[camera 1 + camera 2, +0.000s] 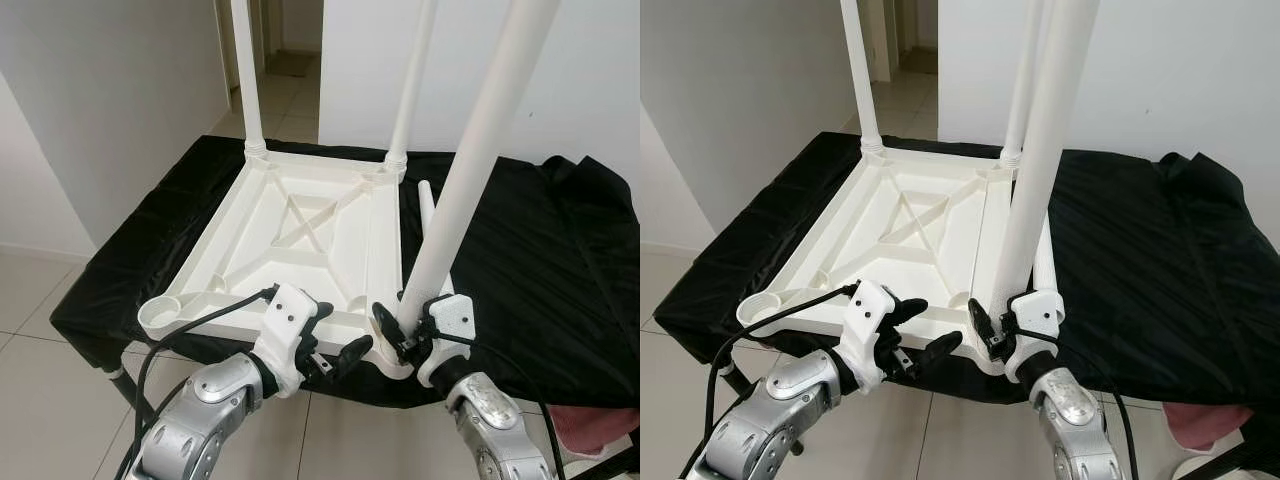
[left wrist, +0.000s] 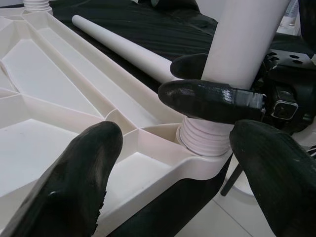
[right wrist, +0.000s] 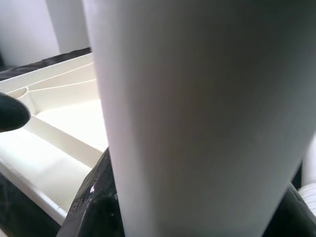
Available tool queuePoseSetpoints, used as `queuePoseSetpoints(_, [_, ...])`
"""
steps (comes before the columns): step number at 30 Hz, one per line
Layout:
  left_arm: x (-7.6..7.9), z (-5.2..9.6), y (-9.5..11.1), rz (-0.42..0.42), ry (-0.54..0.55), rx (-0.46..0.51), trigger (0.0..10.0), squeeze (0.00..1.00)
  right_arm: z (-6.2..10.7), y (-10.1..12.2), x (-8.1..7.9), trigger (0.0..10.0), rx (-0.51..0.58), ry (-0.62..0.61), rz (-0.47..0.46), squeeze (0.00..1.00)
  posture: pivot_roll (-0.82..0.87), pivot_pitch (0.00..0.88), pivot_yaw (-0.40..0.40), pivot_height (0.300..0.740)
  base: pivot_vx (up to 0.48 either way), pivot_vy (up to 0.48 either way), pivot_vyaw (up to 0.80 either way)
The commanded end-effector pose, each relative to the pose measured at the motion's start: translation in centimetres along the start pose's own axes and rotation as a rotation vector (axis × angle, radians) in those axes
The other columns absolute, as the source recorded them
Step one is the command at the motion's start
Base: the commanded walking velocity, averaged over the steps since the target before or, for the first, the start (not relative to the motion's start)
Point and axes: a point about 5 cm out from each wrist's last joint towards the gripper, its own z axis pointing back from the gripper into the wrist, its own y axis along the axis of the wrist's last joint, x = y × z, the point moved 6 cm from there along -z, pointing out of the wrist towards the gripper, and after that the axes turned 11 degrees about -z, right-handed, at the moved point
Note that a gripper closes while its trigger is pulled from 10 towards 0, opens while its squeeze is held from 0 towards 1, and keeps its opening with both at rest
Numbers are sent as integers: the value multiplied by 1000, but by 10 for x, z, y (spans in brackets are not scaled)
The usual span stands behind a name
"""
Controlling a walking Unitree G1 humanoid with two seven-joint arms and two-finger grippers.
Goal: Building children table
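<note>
The right gripper (image 1: 403, 325) is clamped around the base of a white table leg (image 1: 470, 170), which stands in the near right corner socket of the upside-down white tabletop (image 1: 300, 235). The left gripper (image 1: 335, 345) hovers just beside that corner, fingers spread wide, holding nothing. Two far legs already stand upright (a fourth leg (image 2: 123, 47) lies loose alongside the tabletop). Everything rests on a black-draped surface (image 1: 520, 250) over a tiled floor (image 1: 40, 380), white walls behind.

White tabletop (image 1: 300, 235) lies upside down, three legs (image 1: 470, 165) upright, one loose.
</note>
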Motion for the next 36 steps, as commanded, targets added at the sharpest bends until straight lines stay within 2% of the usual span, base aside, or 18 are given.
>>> queuePoseSetpoints(1, [0,-1,3,-21,4,1,10000,0,7,-35,8,10000,-128,-69,-48,0,15,138,13,740,0,0,0])
queuePoseSetpoints(5, [1,-1,3,-20,-1,2,10000,0,6,-33,9,10000,-113,-107,-73,0,15,134,10,740,0,0,0])
queuePoseSetpoints(8, [5,-1,2,-36,-12,4,10000,0,5,-29,19,10000,-69,-255,-104,0,15,130,1,740,0,0,0])
queuePoseSetpoints(9, [5,-1,2,-36,-12,4,10000,0,5,-29,19,10000,-69,-255,-104,0,15,130,1,740,0,0,0])
queuePoseSetpoints(11, [9,-1,1,-42,-24,5,10000,0,6,-28,22,10000,-48,-340,-129,0,15,128,-3,740,0,0,0])
queuePoseSetpoints(13, [10,-1,1,-53,-23,9,10000,0,11,-26,33,10000,-16,-506,-117,0,15,127,-6,740,0,0,0])
queuePoseSetpoints(14, [10,-1,1,-53,-23,8,10000,0,11,-29,29,10000,-14,-547,-136,0,16,126,-9,740,0,0,0])
queuePoseSetpoints(16, [10,-2,0,-52,-25,6,10000,0,5,-32,13,10000,-26,-504,-157,0,18,126,-10,740,0,0,0])
queuePoseSetpoints(17, [10,-2,0,-52,-25,6,10000,0,5,-32,13,10000,-26,-504,-157,0,18,126,-10,740,0,0,0])
queuePoseSetpoints(18, [10,-3,0,-53,-30,7,10000,0,0,-24,6,10000,0,-447,-155,0,19,126,-12,740,0,0,0])
queuePoseSetpoints(24, [7,-4,0,-74,-12,10,10000,0,5,-18,15,10000,40,-463,-171,0,13,116,-15,740,0,0,0])
queuePoseSetpoints(30, [8,-4,-1,-79,-18,11,10000,0,2,-12,7,10000,70,-417,-179,8,6,112,-11,740,0,0,0])
queuePoseSetpoints(31, [8,-4,-3,-70,-15,0,10000,0,1,-8,4,10000,87,-386,-188,1000,3,111,-10,740,0,0,0])
queuePoseSetpoints(34, [6,-7,-9,-11,-15,-43,10000,0,0,2,2,10000,132,-333,-195,1000,1,112,-8,740,0,0,0])
queuePoseSetpoints(36, [3,-7,-7,-24,5,-23,10000,0,-1,7,4,10000,142,-302,-174,1000,-1,111,-5,740,0,0,0])
